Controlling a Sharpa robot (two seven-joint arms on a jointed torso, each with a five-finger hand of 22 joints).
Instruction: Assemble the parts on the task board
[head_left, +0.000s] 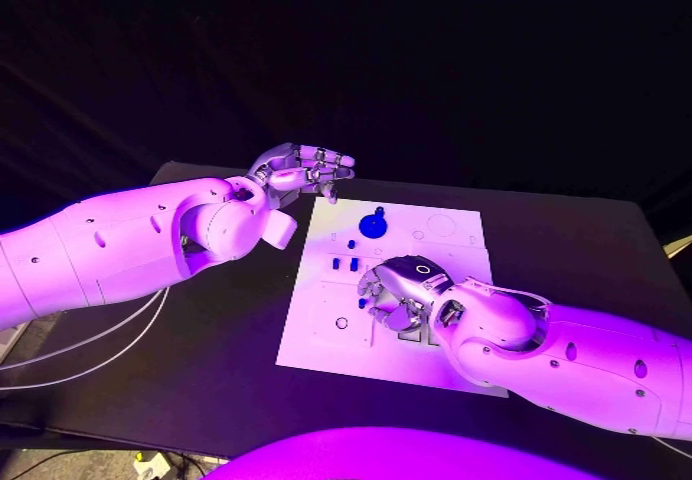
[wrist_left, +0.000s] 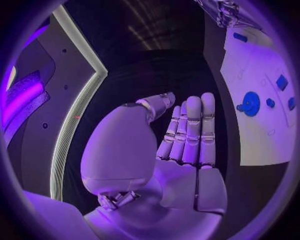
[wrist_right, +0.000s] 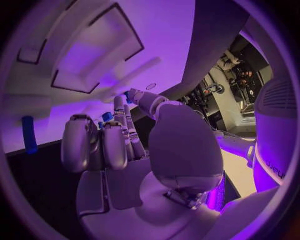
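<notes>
Hovering off the board's far left corner, our left hand (head_left: 303, 168) holds nothing, fingers straight and together. On the flat white task board (head_left: 447, 235) lies a round blue knobbed part (head_left: 374, 224). Our right hand (head_left: 404, 295) curls over the middle, a small blue piece (wrist_right: 107, 116) at its fingertips; whether it is gripped, we cannot tell.

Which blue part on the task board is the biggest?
The round blue part at the far end of the task board, nearest the left hand. It is a wide disc; the others are small, narrow pieces.
</notes>
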